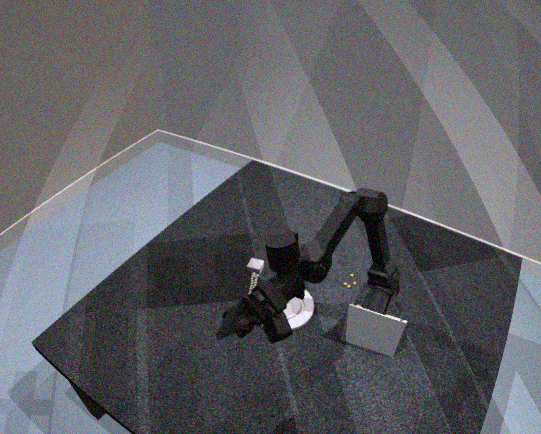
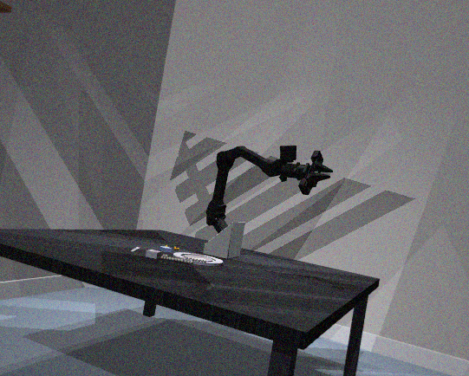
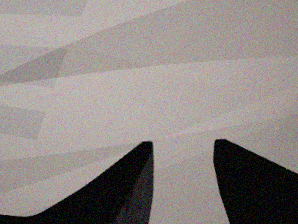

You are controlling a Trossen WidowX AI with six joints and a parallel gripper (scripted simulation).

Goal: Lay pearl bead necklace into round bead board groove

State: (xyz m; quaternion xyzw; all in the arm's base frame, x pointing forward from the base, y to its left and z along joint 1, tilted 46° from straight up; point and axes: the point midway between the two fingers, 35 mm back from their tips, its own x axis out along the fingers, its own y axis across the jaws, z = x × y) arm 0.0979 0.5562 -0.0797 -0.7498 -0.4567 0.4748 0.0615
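Note:
The pearl bead necklace [image 1: 253, 283] [image 2: 178, 258] lies on the table as a narrow beaded strand, running from a small white block [image 1: 255, 265] [image 2: 153, 254] along the side of the board. The arm hides part of it in the top view. The round bead board [image 1: 308, 305] [image 2: 218, 261] is a white disc flat on the table, partly covered by the arm in the top view. My gripper [image 1: 229, 335] [image 2: 330, 172] [image 3: 183, 151] is partly open and empty, high above the table and pointing roughly level. The wrist view shows only wall between and beyond the fingers.
A grey upright panel [image 1: 376, 331] [image 2: 236, 241] stands by the arm's base, close to the board. Several small yellow beads [image 1: 348, 286] [image 2: 176, 248] and a blue piece [image 2: 166, 249] are behind the board. A small white piece [image 2: 134, 249] lies farther left in the exterior view.

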